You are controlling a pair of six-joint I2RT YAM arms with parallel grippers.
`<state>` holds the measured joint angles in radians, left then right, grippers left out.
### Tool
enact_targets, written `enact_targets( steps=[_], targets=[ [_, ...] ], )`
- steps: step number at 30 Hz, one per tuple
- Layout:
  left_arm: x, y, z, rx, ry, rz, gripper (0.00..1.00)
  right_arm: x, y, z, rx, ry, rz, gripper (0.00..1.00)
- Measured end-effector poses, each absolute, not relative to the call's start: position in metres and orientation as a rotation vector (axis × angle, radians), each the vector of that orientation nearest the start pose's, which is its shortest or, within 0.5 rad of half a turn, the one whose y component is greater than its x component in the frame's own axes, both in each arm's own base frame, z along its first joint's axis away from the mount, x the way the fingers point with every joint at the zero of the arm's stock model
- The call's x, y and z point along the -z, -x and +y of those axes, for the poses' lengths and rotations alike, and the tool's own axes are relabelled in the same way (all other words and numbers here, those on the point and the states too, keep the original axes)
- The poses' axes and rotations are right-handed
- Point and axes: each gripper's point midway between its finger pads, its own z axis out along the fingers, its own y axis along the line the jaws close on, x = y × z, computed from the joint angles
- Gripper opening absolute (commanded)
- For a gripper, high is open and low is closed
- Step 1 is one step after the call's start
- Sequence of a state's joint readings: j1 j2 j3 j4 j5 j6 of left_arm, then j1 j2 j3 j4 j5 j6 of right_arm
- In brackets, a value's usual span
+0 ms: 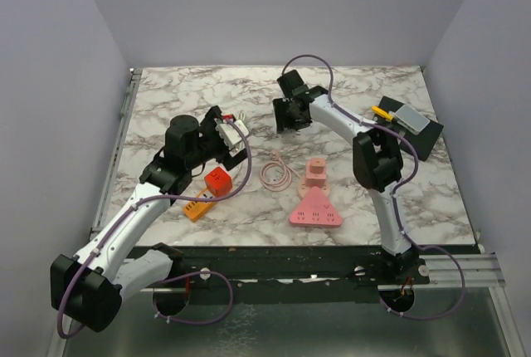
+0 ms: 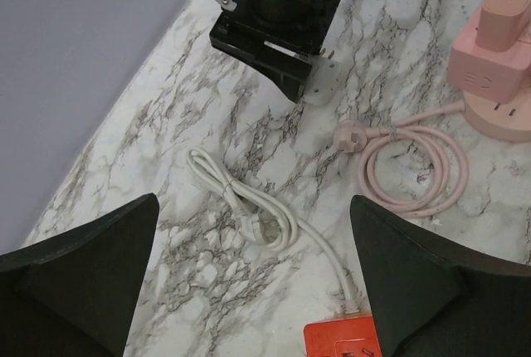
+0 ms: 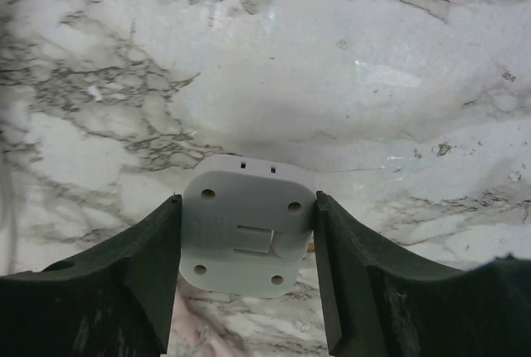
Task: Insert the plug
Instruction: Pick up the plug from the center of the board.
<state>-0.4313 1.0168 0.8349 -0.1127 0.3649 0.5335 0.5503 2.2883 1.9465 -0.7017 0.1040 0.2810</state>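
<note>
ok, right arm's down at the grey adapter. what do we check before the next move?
1. Right gripper centred on the grey adapter: ok, a finger against each side.
2. Adapter lifted off the table: not ok, it looks to rest on the marble.
3. Prong direction known: cannot tell, the right wrist view shows only a flat face with screw holes.
4. Left gripper out of the way: ok, jaws wide, nothing between them; it hangs over the white cable.
5. Socket free: ok, the pink triangular strip lies face up with nothing on it.
</note>
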Motion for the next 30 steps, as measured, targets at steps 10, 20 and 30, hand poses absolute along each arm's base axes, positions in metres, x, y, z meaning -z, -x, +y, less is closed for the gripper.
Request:
enact_targets(
  steps=[10, 20, 30],
  targets=[
    [-0.263, -0.294, -0.185, 0.108, -1.282, 1.255, 0.99, -0.205, -0.397, 0.320, -0.767, 0.519, 2.319, 0.31],
    [-0.303, -0.260, -0.194, 0.025, -1.476, 0.905, 0.99, -0.278, -0.286, 0.344, -1.297, 0.950, 2.011, 0.32],
    [-0.349, -0.215, -0.216, 0.249, -1.563, 0.748, 0.93, -0.303, -0.237, 0.380, -1.473, 1.211, 1.833, 0.31]
  ],
)
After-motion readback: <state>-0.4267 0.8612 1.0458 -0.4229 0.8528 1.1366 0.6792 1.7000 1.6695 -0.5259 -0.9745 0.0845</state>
